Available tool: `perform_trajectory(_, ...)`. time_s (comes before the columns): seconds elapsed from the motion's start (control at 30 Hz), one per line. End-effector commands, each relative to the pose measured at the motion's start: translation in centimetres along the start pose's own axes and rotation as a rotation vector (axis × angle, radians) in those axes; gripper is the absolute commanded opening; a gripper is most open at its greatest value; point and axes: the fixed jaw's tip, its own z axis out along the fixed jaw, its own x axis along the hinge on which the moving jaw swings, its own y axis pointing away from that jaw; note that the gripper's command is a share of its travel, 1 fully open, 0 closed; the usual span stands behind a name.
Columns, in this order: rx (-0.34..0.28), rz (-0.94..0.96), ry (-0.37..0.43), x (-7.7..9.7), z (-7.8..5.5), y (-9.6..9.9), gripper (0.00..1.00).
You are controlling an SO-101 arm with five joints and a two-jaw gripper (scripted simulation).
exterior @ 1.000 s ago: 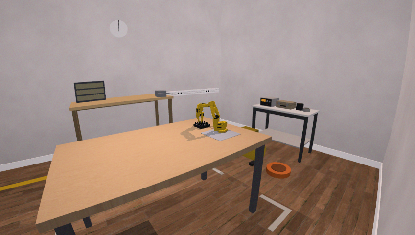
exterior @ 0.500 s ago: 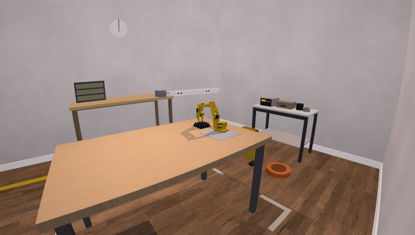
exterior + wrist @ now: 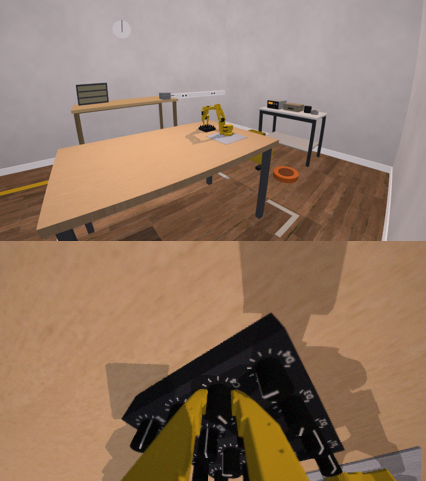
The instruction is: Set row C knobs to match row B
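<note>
The black knob box (image 3: 207, 129) (image 3: 240, 348) lies on the wooden table (image 3: 134, 161) just to the left of the yellow arm's base (image 3: 225, 128). It carries rows of black knobs with white pointer lines and tick marks. In the wrist view my gripper (image 3: 218, 392) (image 3: 205, 123) reaches down onto the box, and its two yellow fingers are shut on one knob (image 3: 218, 402), next to a label that seems to read C4. The neighbouring corner knob (image 3: 271, 377) stands free to the right. The knobs nearer the camera are partly hidden by the fingers.
A grey mat (image 3: 236, 137) (image 3: 400, 461) lies under the arm's base, beside the box. The table's far edge is close behind the box. A side table (image 3: 294, 114) with instruments stands to the right, a wooden bench (image 3: 119, 104) behind, and an orange ring (image 3: 285, 173) on the floor.
</note>
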Motion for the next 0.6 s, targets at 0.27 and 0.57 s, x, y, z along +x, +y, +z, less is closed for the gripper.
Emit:
perform_trajectory(0.27,0.003,-0.005,0.006,0.08,0.15,-0.16,0.01)
perform_trajectory(0.57,0.003,-0.005,0.006,0.08,0.15,-0.14,0.02)
